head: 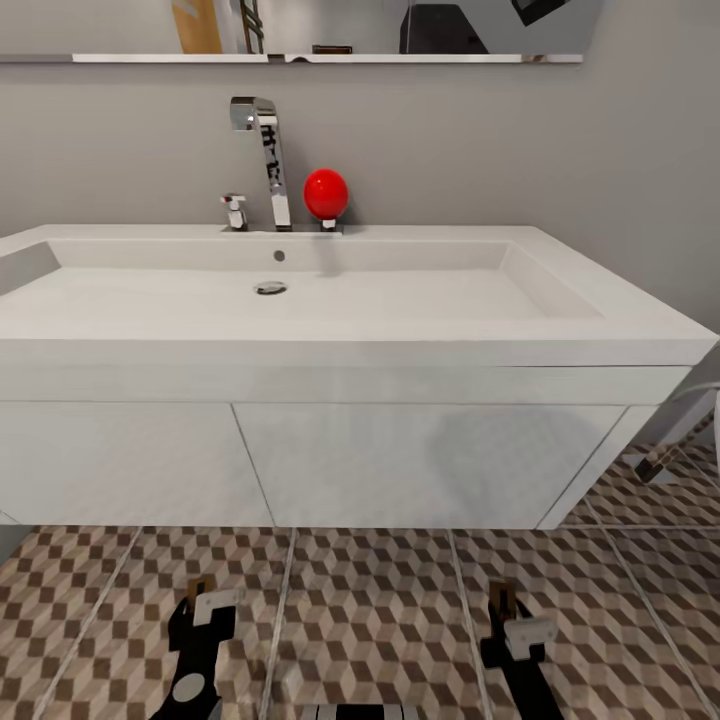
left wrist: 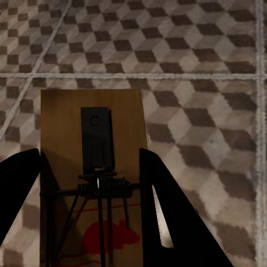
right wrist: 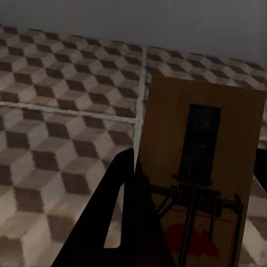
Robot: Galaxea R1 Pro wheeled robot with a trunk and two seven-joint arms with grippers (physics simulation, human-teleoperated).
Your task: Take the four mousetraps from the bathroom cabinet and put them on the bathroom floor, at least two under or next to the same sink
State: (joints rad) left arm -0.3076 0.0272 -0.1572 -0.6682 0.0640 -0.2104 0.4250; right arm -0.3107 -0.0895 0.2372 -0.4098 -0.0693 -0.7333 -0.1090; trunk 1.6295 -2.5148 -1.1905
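My left pincer [head: 203, 598] is clamped on one mousetrap [left wrist: 92, 183], my right pincer [head: 512, 612] on another [right wrist: 203, 178], both above the bathroom floor [head: 380, 620] before the sink [head: 300, 300]. Released this high, either might bounce or flip.

A plain matte grey wall [head: 480, 140] fills the back of the head view, evenly lit with no hard shadows. At twelve o'clock, a narrow white shelf edge [head: 330, 58] runs under a mirror strip [head: 400, 25] that reflects dim shapes of the room. A tall angular chrome faucet [head: 268, 160] rises at eleven o'clock, with a small chrome lever handle [head: 234, 211] just beside it and a glossy red ball-shaped knob [head: 326, 193] on its other side. At four o'clock, something dark and slanted leans near the wall, too cropped to identify.
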